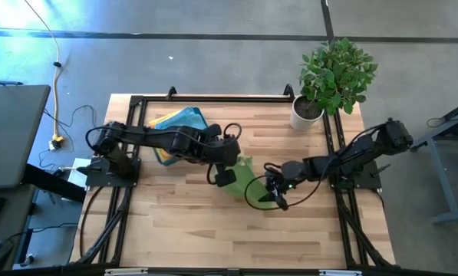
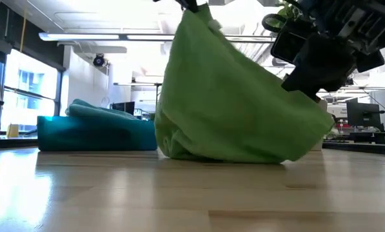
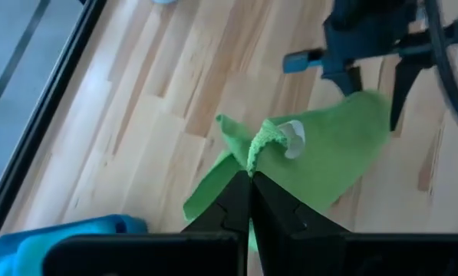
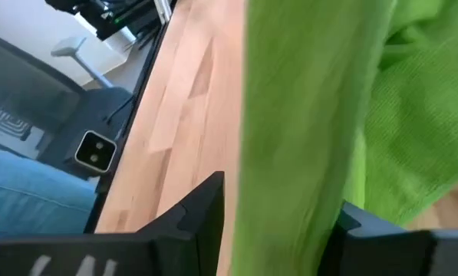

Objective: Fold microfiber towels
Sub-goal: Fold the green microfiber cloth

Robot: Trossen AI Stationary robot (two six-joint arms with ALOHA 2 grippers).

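A lime green microfiber towel [image 1: 245, 181] hangs in the middle of the table, and its lower folds [image 2: 231, 153] rest on the wood. My left gripper [image 3: 249, 178] is shut on its raised top, beside a white label [image 3: 291, 139]. My right gripper [image 4: 282, 215] is open and low at the towel's right side. Its fingers [image 3: 402, 90] stand on either side of the towel's hanging edge [image 4: 298, 130]. Other towels, blue and yellow, lie piled on the teal tray [image 1: 176, 124] at the far left. My left gripper pinches a bunched bit of the towel's edge [image 3: 259, 146] between its two shut fingers, next to the white label, coming slantwise from above. The towel hangs below the fingers and spreads out, with its bottom on the table. Whether my right gripper touches the cloth between its fingers, I cannot tell.
A potted plant [image 1: 332, 77] stands at the far right corner. The teal tray [image 2: 95, 134] with its pile stands behind the towel at the left. Black frame rails [image 1: 136, 130] run along the table's left and right sides. Bare wood lies toward the near edge.
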